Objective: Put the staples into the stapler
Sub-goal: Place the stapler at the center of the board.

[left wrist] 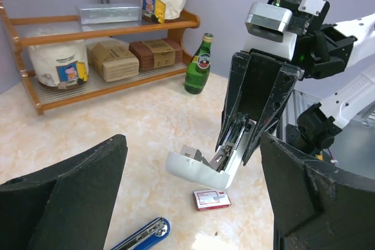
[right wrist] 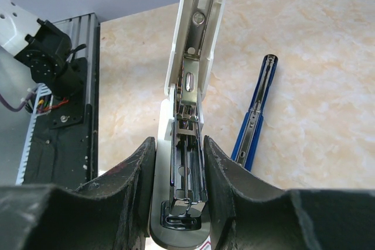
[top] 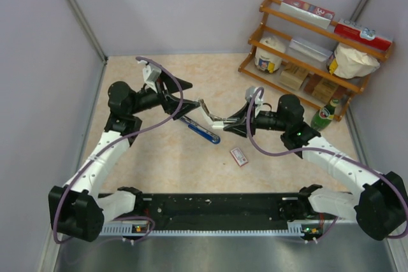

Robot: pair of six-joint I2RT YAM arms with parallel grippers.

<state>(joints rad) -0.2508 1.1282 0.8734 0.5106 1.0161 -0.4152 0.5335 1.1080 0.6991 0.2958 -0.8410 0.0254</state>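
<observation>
The blue stapler (top: 201, 130) lies flat on the table between the arms, its metal inner arm showing; it also shows in the left wrist view (left wrist: 143, 233) and the right wrist view (right wrist: 255, 121). The red-and-white staple box (top: 239, 156) lies closed on the table to its right (left wrist: 211, 199). No loose staple strips show. My right gripper (top: 231, 123) (right wrist: 179, 150) is shut on a white stapler (top: 209, 114) (right wrist: 196, 39), hinged open and held above the table. My left gripper (top: 185, 100) (left wrist: 193, 144) is open and empty, facing that white stapler (left wrist: 199, 171) from close by.
A wooden shelf rack (top: 306, 30) with boxes and bags stands at the back right. A green bottle (top: 324, 116) (left wrist: 197, 65) stands beside it. Grey walls close in the table on the left, back and right.
</observation>
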